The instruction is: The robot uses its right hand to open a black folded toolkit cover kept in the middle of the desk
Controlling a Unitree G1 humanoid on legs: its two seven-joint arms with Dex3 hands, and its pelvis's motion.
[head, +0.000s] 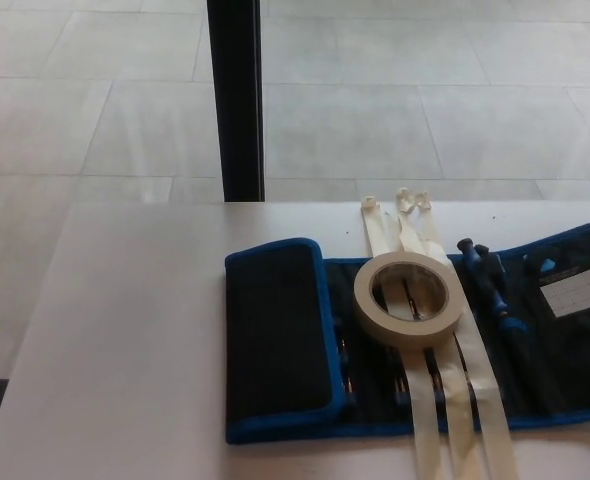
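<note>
- You see neither robot hand in the head view, so you cannot tell how open either one is or whether it holds anything.
- The black toolkit cover [415,345] with blue trim lies flat on the white tabletop [125,340], toward its right half, running off the right edge of the picture.
- Its right flap [570,320] lies open and flat, showing a pale label patch [578,291] on the inner side.
- Its left flap [278,335] is folded over onto the middle section, black outer side up.
- A roll of masking tape [408,298] sits flat on the open middle section, just right of the folded left flap.
- You see three cream tape strips [445,400] running from the far side of the tabletop, under the roll, across the toolkit and off the near edge.
- Blue-handled tools [490,285] sit in the pockets right of the roll; darker tools show through the roll's hole and beside it, too small to name.
- A black vertical post [237,100] stands behind the tabletop, against the pale tiled floor [425,90].
</note>
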